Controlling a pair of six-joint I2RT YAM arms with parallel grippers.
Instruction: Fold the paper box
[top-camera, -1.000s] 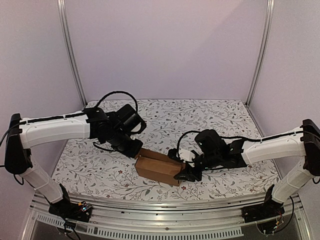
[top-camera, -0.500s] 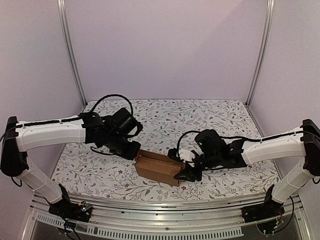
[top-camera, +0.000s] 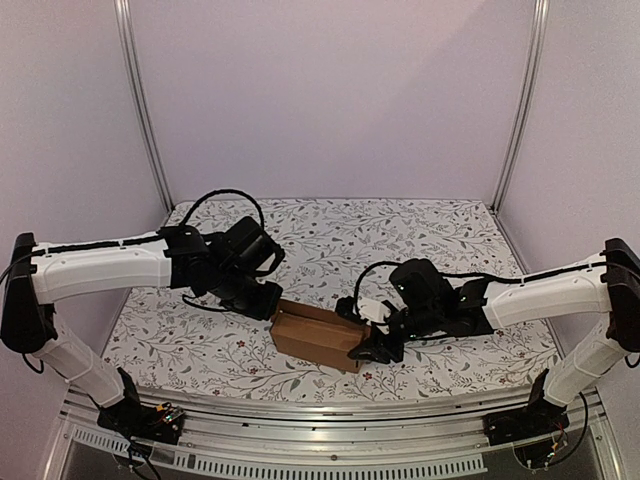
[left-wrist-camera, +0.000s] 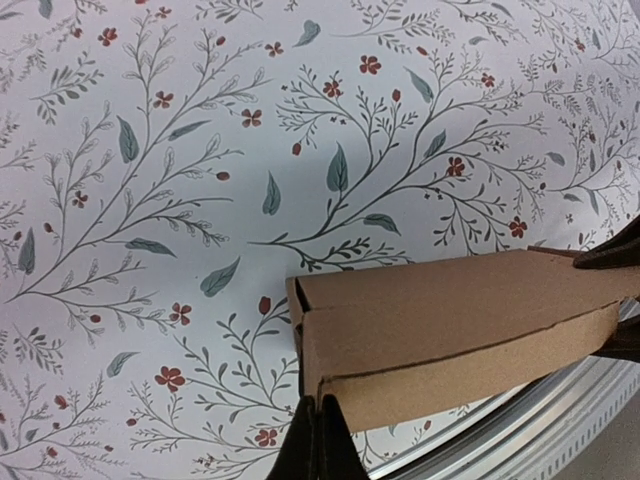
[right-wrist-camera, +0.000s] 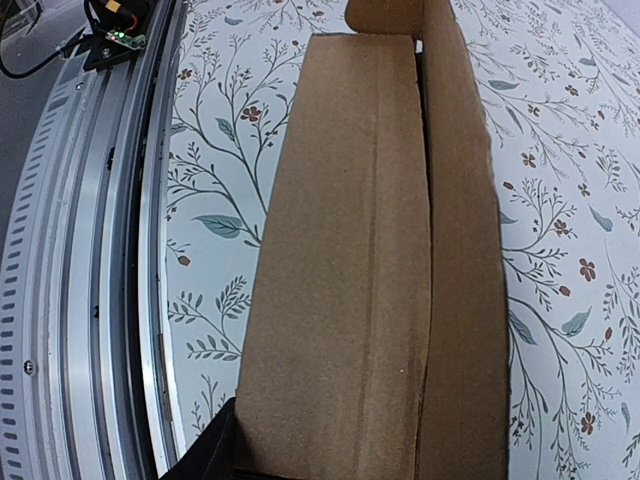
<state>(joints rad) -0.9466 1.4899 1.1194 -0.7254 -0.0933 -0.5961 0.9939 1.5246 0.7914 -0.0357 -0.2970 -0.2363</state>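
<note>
- White-shelled and black at the wrist, the left arm (top-camera: 110, 262) is stretched from 9 o'clock toward the middle of the table; compared with a second ago, its wrist is seen slightly lower and nearer the left wall, while half a second ago it was already much as now.
- The left gripper (top-camera: 270, 303) is shut with its fingertips pressed on the cardboard between them; it is placed at the box's left end, and in the left wrist view the closed fingertips (left-wrist-camera: 318, 445) are seen touching the near corner of that end.
- The paper box (top-camera: 318, 337), plain brown cardboard folded into a slim rectangular shape, is lying at about 6 o'clock of the floral table cover (top-camera: 400, 235), near the front rail (top-camera: 330, 415); its place is unchanged across the three moments.
- One long flap seam is seen slightly raised along the box's side (left-wrist-camera: 460, 340).
- The right gripper (top-camera: 372, 345) is half open and clamped on the box's right end, unchanged from a second ago.
- The right arm (top-camera: 545, 292) is reaching in from 3 o'clock.
</note>
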